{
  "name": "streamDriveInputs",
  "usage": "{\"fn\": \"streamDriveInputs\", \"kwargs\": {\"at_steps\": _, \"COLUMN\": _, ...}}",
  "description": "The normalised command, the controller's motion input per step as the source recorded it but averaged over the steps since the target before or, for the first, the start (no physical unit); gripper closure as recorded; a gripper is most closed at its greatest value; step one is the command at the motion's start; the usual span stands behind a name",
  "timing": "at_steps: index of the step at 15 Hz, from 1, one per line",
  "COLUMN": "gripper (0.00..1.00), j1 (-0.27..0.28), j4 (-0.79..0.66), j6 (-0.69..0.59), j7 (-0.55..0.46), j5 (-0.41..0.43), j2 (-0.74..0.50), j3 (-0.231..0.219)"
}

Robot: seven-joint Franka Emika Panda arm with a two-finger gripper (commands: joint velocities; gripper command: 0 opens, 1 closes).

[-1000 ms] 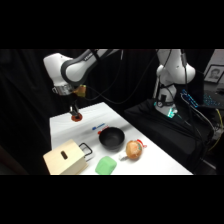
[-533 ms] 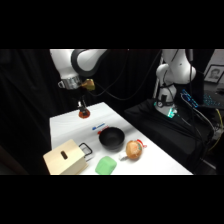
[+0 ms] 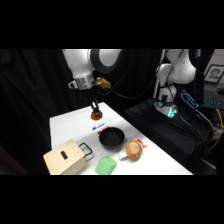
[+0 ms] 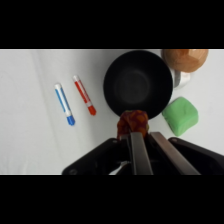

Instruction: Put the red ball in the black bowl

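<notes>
The gripper (image 4: 134,131) held the red ball (image 4: 133,121) pinched between its 2 fingers, lifted above the table (image 3: 65,127). The carry was underway; the next move probably called for travelling over the black bowl (image 3: 111,138) and releasing.

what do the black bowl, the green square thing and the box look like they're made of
The black bowl looks like glazed ceramic or hard plastic: dark, smooth, with a soft sheen inside; which one stays open. The green rounded square seems soft, maybe foam or rubbery plastic: matte, with puffy rounded edges. The box looks like pale unfinished wood, tan and flat-sided with a dark slot on top.
</notes>
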Motion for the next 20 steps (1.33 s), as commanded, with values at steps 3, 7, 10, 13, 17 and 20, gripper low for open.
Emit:
{"fn": "streamDriveInputs", "kwargs": {"at_steps": 3, "gripper": 0.98, "j1": 0.08, "j4": -0.49, "j6": 0.29, "j7": 0.08, "j5": -0.098, "j2": -0.37, "j3": 0.064}}
{"fn": "streamDriveInputs", "kwargs": {"at_steps": 7, "gripper": 0.98, "j1": 0.056, "j4": -0.44, "j6": 0.33, "j7": 0.05, "j5": -0.103, "j2": -0.3, "j3": 0.047}}
{"fn": "streamDriveInputs", "kwargs": {"at_steps": 10, "gripper": 0.98, "j1": 0.045, "j4": -0.37, "j6": 0.36, "j7": 0.03, "j5": -0.138, "j2": -0.19, "j3": 0.028}}
{"fn": "streamDriveInputs", "kwargs": {"at_steps": 13, "gripper": 0.98, "j1": 0.023, "j4": -0.29, "j6": 0.38, "j7": 0.0, "j5": -0.13, "j2": -0.07, "j3": 0.013}}
{"fn": "streamDriveInputs", "kwargs": {"at_steps": 17, "gripper": 0.98, "j1": -0.005, "j4": -0.15, "j6": 0.35, "j7": -0.1, "j5": -0.028, "j2": 0.07, "j3": 0.024}}
{"fn": "streamDriveInputs", "kwargs": {"at_steps": 20, "gripper": 0.98, "j1": -0.016, "j4": -0.04, "j6": 0.27, "j7": -0.15, "j5": 0.024, "j2": 0.12, "j3": 0.044}}
